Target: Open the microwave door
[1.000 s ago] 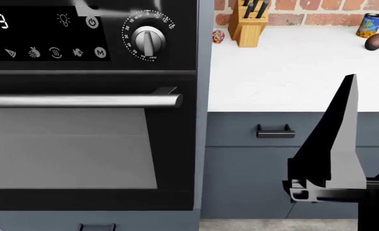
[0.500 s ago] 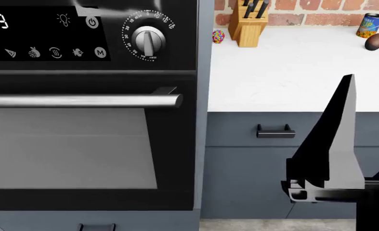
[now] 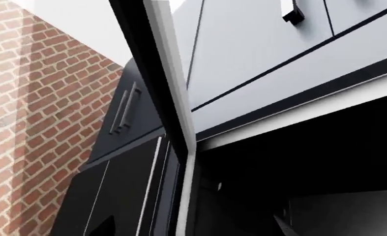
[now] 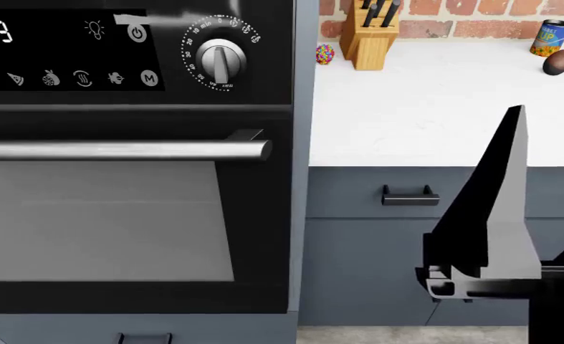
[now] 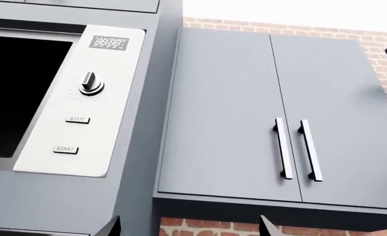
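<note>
Though the silver-panelled built-in microwave (image 5: 62,98) shows a dark cavity at 9 o'clock in the right wrist view, its black door edge (image 3: 160,88) stands swung out; opening judged largely done. Right gripper (image 5: 190,226) spread, empty. Left gripper spread, empty.

Counter (image 4: 435,107) beside the oven (image 4: 133,158): 1 knife block (image 4: 366,39), 1 can (image 4: 550,36), 1 brown egg-shaped obj (image 4: 557,61), 1 multicolour ball (image 4: 324,54). Microwave (image 5: 62,98) panel: 1 knob (image 5: 91,84), 2 btns, STOP (image 5: 77,119) & START (image 5: 66,148). Cabinet beside it: 2 doors, 2 handles (image 5: 297,149).
</note>
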Available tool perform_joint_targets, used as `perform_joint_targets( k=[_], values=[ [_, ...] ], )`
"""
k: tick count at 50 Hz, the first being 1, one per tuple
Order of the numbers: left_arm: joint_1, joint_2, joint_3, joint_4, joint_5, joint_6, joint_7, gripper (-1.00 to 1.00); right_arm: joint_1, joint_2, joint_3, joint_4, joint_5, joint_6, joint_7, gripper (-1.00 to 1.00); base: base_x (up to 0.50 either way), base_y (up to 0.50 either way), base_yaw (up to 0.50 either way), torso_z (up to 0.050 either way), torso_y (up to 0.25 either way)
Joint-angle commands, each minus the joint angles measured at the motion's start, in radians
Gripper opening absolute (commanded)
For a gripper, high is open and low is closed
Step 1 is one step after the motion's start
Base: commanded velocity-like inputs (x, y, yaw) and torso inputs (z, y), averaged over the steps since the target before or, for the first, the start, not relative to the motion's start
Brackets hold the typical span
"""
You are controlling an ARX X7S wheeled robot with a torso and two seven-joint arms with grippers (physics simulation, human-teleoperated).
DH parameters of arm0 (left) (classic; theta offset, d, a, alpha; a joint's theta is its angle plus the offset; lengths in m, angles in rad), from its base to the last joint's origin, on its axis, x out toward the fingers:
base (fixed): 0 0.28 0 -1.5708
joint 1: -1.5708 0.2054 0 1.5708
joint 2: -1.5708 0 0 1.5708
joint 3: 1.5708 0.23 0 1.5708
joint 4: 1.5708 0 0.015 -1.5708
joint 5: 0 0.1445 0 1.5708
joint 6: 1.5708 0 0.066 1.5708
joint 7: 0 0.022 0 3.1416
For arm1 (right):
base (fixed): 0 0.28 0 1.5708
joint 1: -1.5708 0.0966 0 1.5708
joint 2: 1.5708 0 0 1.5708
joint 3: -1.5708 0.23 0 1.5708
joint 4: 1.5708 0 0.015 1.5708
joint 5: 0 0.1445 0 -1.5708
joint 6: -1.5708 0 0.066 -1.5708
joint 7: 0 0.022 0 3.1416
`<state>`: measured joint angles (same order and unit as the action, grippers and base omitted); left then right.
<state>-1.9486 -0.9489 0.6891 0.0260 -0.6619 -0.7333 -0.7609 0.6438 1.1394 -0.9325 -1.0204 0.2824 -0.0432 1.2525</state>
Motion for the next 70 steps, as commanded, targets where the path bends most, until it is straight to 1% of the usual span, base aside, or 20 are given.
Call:
perform_joint_targets(
  k=[1, 12, 26, 35, 48, 55, 57, 62, 70],
  values=[
    [0.02, -0.111, -0.005, -0.012, 0.017, -0.035, 0.006, 1.0, 0.02, -0.01, -0.001, -0.013, 0.011, 0.027, -0.007, 1.0, 0.0, 0.0, 0.0, 0.0, 0.0],
    [0.047, -0.222, -0.014, -0.048, 0.039, -0.041, 0.013, 1.0, 0.065, -0.01, -0.041, -0.025, 0.016, 0.049, 0.007, 1.0, 0.0, 0.0, 0.0, 0.0, 0.0],
    [0.051, -0.385, -0.046, -0.014, 0.029, -0.095, 0.022, 1.0, 0.147, 0.002, -0.132, -0.024, 0.017, 0.041, 0.043, 1.0, 0.0, 0.0, 0.0, 0.0, 0.0],
    [0.055, -0.474, -0.054, -0.013, 0.038, -0.116, 0.044, 1.0, 0.229, 0.002, -0.211, -0.025, 0.027, 0.047, 0.07, 1.0, 0.0, 0.0, 0.0, 0.0, 0.0],
    [0.084, -0.62, -0.053, -0.054, 0.053, -0.127, 0.076, 1.0, 0.386, 0.006, -0.362, -0.025, 0.051, 0.044, 0.124, 1.0, 0.0, 0.0, 0.0, 0.0, 0.0],
    [0.064, -0.622, -0.083, -0.096, 0.176, -0.169, 0.169, 1.0, 0.465, 0.009, -0.439, -0.025, 0.06, 0.038, 0.153, 1.0, 0.0, 0.0, 0.0, 0.0, 0.0],
    [0.048, -0.622, -0.101, -0.098, 0.234, -0.189, 0.215, 1.0, 0.479, 0.008, -0.453, -0.023, 0.062, 0.037, 0.158, 1.0, 0.0, 0.0, 0.0, 0.0, 0.0],
    [0.015, -0.622, -0.143, -0.108, 0.378, -0.22, 0.332, 1.0, 0.491, 0.002, -0.47, -0.018, 0.06, 0.032, 0.163, 1.0, 0.0, 0.0, 0.0, 0.0, 0.0],
    [-0.022, -0.622, -0.193, -0.127, 0.561, -0.223, 0.473, 1.0, 0.506, 0.001, -0.489, -0.019, 0.059, 0.032, 0.171, 1.0, 0.0, 0.0, 0.0, 0.0, 0.0]
  ],
)
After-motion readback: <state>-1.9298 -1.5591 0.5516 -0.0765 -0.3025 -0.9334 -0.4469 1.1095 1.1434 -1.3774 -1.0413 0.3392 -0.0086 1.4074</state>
